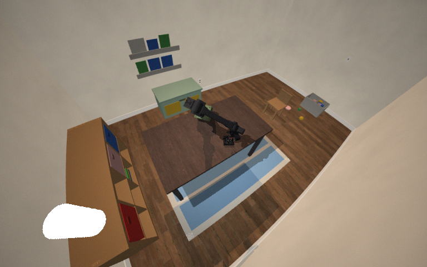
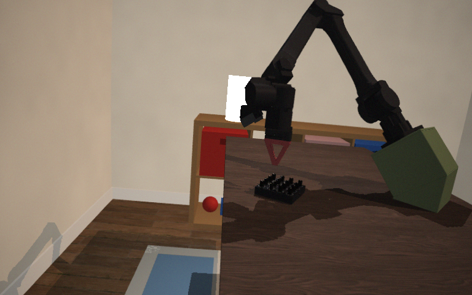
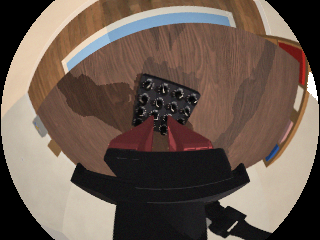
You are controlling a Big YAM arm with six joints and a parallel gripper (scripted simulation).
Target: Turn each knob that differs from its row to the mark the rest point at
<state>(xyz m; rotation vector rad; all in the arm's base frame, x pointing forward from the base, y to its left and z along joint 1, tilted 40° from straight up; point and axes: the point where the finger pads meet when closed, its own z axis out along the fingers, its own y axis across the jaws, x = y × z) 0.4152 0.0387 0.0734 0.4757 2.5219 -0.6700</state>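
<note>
The black knob box (image 1: 228, 140) (image 2: 277, 188) (image 3: 165, 96) stands on the dark wooden table (image 1: 176, 148) (image 2: 341, 255) (image 3: 210, 55). Its knobs stand up in rows. Short white lines and marks show in the wrist view, but they and the printed names are too small to read surely. My gripper (image 2: 275, 164) (image 3: 160, 119) hangs above the box, pointing down, with its red fingertips a little apart and nothing between them. The fingers touch no knob. In the wrist view they overlap the near edge of the box and partly hide the nearest knobs.
The arm's green base (image 1: 203, 115) (image 2: 410, 171) stands at the table's back edge. The box lies near the opposite long edge, beside the blue rug (image 1: 229, 185) on the floor. A wooden shelf (image 1: 87, 172) and a chair (image 1: 278, 103) stand away from the table.
</note>
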